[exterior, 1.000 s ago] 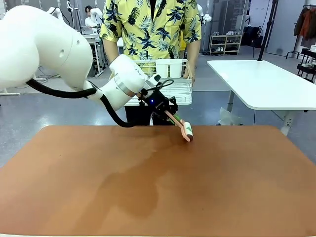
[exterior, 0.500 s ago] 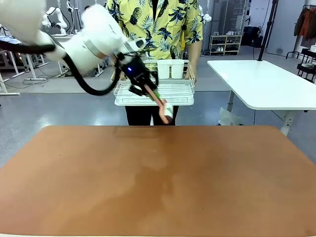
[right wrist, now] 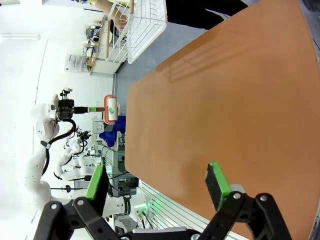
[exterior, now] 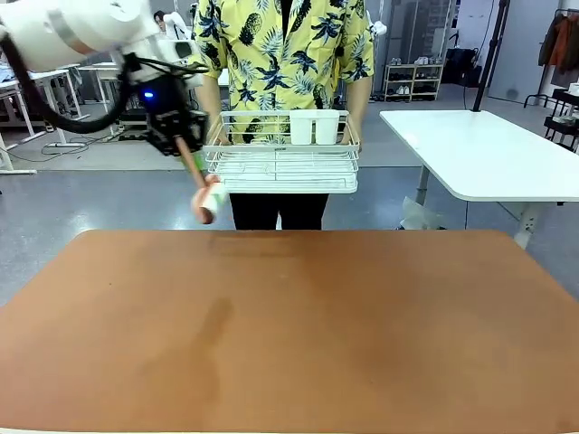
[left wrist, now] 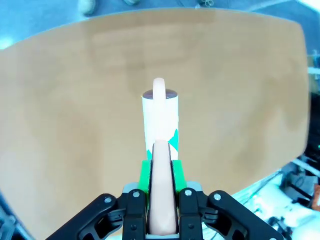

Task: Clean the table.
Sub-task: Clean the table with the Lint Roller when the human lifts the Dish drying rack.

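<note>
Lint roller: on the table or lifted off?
Lifted off. The left gripper is shut on the lint roller by its handle, and the roll hangs in the air near the table far edge, touching nothing.

This is an open-plan lab or workshop hall, with a bare polished grey floor (exterior: 81,194), a white table on metal legs (exterior: 479,154), workbenches (exterior: 41,80) at the far left, an open shelving unit (exterior: 412,81) and a clothes rack (exterior: 563,43).
</note>
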Available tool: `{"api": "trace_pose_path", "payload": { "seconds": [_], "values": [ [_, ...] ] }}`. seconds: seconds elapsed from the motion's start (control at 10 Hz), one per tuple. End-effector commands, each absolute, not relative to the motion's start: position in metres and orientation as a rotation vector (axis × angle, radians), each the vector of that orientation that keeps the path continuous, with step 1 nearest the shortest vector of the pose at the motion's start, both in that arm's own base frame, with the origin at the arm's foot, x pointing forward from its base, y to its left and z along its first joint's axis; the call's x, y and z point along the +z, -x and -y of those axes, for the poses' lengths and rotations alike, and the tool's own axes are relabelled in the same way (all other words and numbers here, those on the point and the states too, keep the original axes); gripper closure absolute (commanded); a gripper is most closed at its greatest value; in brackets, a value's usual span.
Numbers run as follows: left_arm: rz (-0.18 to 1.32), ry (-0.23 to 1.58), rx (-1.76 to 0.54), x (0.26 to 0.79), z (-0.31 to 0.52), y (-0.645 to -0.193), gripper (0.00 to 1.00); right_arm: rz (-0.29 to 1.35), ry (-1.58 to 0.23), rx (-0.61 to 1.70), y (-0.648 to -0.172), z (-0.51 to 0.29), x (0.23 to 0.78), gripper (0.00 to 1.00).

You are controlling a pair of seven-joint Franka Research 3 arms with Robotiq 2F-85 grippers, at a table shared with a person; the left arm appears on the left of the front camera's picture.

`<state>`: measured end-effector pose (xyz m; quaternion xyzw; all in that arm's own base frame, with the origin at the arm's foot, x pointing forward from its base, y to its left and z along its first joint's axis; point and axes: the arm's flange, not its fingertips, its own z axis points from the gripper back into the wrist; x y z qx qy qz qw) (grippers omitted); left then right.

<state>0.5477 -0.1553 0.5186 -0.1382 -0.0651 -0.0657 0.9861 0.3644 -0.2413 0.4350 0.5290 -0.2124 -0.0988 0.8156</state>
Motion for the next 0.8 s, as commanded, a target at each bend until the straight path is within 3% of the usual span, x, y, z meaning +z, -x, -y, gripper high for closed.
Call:
{"api": "trace_pose_path", "payload": {
  "seconds": [0.0, 0.2, 0.4, 0.6, 0.7],
  "values": [
    [0.084, 0.164, -0.123, 0.521, 0.114, -0.521, 0.79, 0.459, -1.138, -0.2, -0.362, 0.241, 0.437, 0.0],
    [0.116, 0.014, -0.122, 0.532, 0.072, -0.482, 0.79, 0.459, -1.138, -0.2, -0.362, 0.241, 0.437, 0.0],
    [0.173, 0.003, -0.097, 0.534, 0.031, -0.452, 0.79, 0.459, -1.138, -0.2, -0.362, 0.241, 0.437, 0.0],
    [0.207, 0.105, -0.073, 0.52, 0.024, -0.452, 0.79, 0.459, -1.138, -0.2, -0.362, 0.241, 0.437, 0.0],
    [0.148, 0.006, -0.076, 0.539, 0.028, -0.457, 0.79, 0.459, -1.138, -0.2, -0.362, 0.241, 0.437, 0.0]
  ]
}}
